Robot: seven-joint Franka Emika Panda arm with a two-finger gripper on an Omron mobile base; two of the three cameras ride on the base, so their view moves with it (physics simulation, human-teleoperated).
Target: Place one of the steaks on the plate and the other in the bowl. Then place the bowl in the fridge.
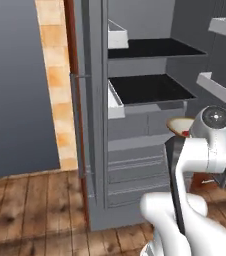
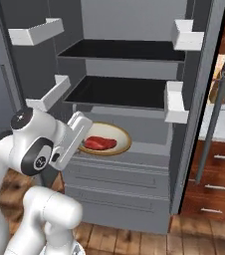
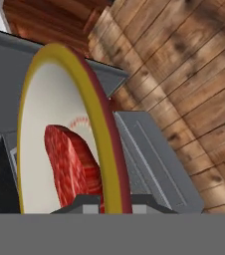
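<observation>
Now your gripper (image 3: 107,201) is clamped on the bowl (image 2: 123,133) rim, steak (image 2: 100,143) inside, at the fridge (image 2: 134,169) ledge. Set it down level, then release.

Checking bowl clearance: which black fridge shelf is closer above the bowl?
The lower black shelf, directly above the bowl with the steak; the upper shelf sits higher.

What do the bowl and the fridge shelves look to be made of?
Bowl: looks like glazed ceramic, with a smooth cream inside and tan rim. Fridge shelves: flat matt black slabs, perhaps plastic or coated metal; the render leaves it open.
</observation>
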